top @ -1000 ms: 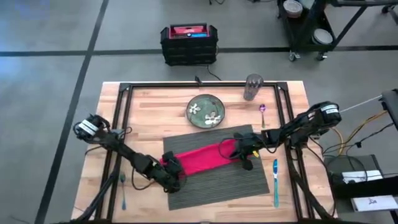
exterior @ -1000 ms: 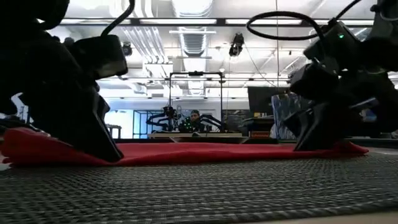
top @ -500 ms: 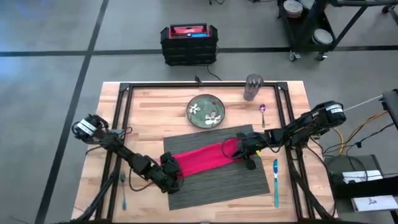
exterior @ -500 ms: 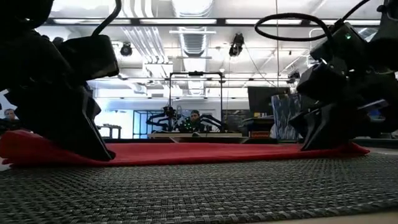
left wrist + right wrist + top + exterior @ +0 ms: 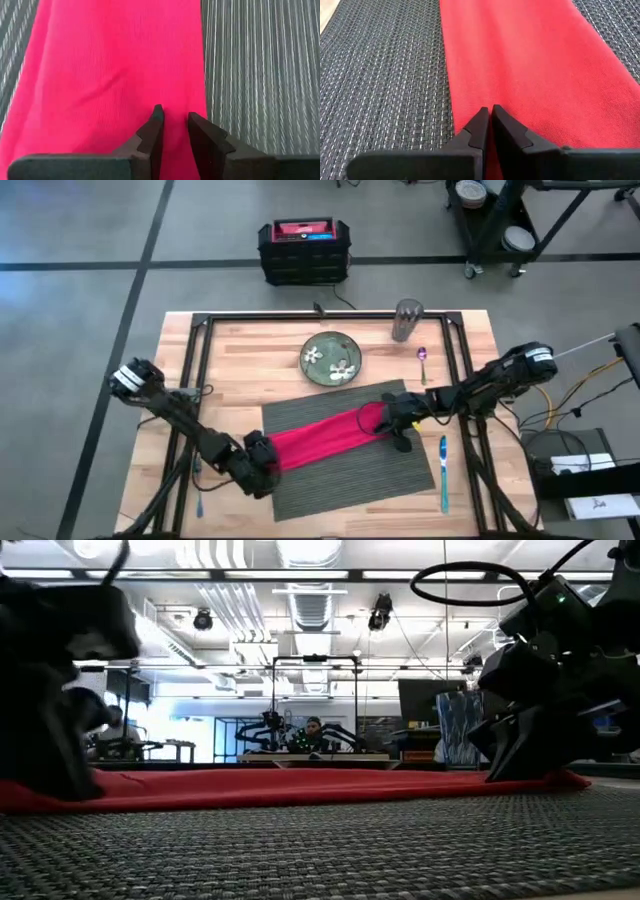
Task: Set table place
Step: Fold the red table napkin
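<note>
A red napkin (image 5: 325, 432) lies as a long folded strip, slanting across the dark grey ribbed placemat (image 5: 345, 472) on the wood table (image 5: 240, 370). My left gripper (image 5: 173, 117) stands low over the napkin's left end (image 5: 272, 448), its fingers a little apart with red cloth showing between them. At the napkin's right end, my right gripper (image 5: 489, 114) is shut. In the low view the napkin (image 5: 300, 787) lies flat on the mat, the left gripper (image 5: 50, 755) at one end and the right gripper (image 5: 515, 768) at the other. My left gripper has its fingers (image 5: 155, 125) down at the napkin's left end, slanting from the table's left; I cannot tell whether they touch the cloth. My right gripper sets its shut fingertips (image 5: 482, 122) on the napkin's right end, beside one long edge (image 5: 451, 107), slanting down from the table's right. The cloth lies flat on the mat; a pinch does not show.
Beyond the mat sit a green flowered plate (image 5: 332, 358), a glass (image 5: 407, 320) and a small purple spoon (image 5: 422, 360). A blue utensil (image 5: 443, 472) lies right of the mat, another (image 5: 198, 492) near the left rail. Black rails (image 5: 195, 380) frame the top.
My left gripper has drawn back toward the table's left edge, along the napkin to its left end. The napkin stays flat on the mat.
</note>
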Motion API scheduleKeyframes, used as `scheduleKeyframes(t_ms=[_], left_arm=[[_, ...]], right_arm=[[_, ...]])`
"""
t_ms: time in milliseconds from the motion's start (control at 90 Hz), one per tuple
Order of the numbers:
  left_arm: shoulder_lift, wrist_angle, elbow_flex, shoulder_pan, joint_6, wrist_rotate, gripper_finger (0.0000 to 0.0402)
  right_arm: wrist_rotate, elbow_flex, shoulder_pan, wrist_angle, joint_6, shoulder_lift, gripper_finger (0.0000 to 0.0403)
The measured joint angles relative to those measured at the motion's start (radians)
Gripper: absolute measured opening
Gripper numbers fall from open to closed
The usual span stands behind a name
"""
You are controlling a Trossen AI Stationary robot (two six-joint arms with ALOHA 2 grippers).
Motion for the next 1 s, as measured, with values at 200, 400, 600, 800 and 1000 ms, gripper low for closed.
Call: scheduleKeyframes(t_ms=[200, 400, 600, 800, 1000], left_arm=[[-0.022, -0.055, -0.009, -0.016, -0.032, 0.004, 0.0075], [-0.08, -0.087, 0.008, -0.012, -0.046, 0.115, 0.0075], [-0.221, -0.075, 0.044, 0.01, 0.022, -0.038, 0.0075], [-0.254, -0.06, 0.042, 0.029, 0.068, -0.226, 0.0075], [-0.173, 0.042, 0.041, 0.083, 0.11, -0.253, 0.0075]], right_arm=[[0.003, 0.0, 0.0, 0.007, 0.01, 0.0, 0.0014], [0.022, 0.028, -0.001, -0.036, 0.093, -0.035, 0.0014], [0.025, 0.155, -0.003, -0.205, 0.23, -0.136, 0.0016], [0.018, 0.41, -0.031, -0.851, 0.315, -0.265, 0.0071], [0.05, 0.485, -0.04, -1.225, 0.436, -0.383, 0.0151]])
